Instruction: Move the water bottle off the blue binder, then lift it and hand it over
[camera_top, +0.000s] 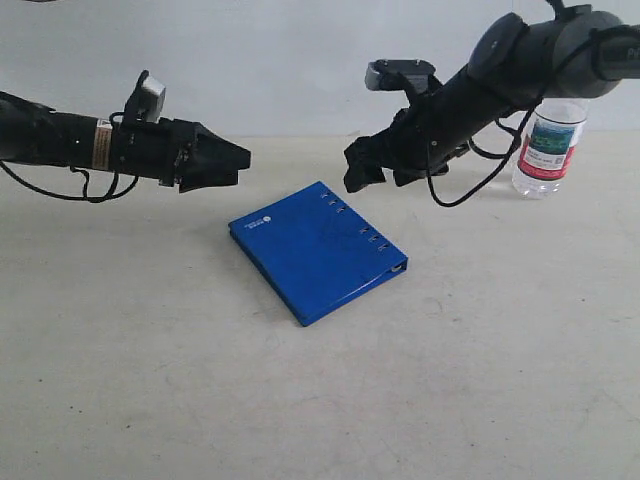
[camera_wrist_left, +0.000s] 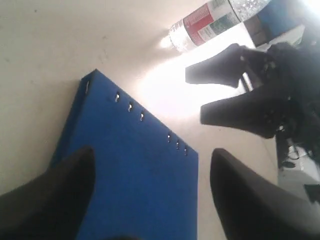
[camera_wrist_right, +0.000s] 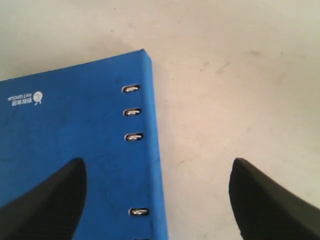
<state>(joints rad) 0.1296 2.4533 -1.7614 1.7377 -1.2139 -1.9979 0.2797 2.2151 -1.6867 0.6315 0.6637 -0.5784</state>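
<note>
Lying flat nearest the lens, the blue binder (camera_top: 318, 252) is resting closed on the pale counter (camera_top: 150, 380), its row of ring holes running along the edge that faces the right arm and a small white logo showing near its far corner. Nothing is sitting on its cover. Above and just beyond that holed edge, the right hand (camera_top: 368, 172) is hovering clear of the binder with its dark fingers spread wide and nothing between them; its own wrist camera is showing one finger over the blue cover and the other over bare counter. Facing it from the other side, the left hand (camera_top: 240, 160) is hanging in the air above the counter beside the binder's far left corner, pointing toward the right hand. Its fingers are likewise standing well apart and gripping nothing, and its wrist camera is framing the binder between them. Well apart from both hands, the water bottle (camera_top: 548, 150) is standing upright on the counter at the far right, behind the right arm, which is hiding its top. Its label, banded green, white and red, is facing the exterior camera. Bare counter is separating the bottle from the binder, and neither hand is touching either one.
</note>
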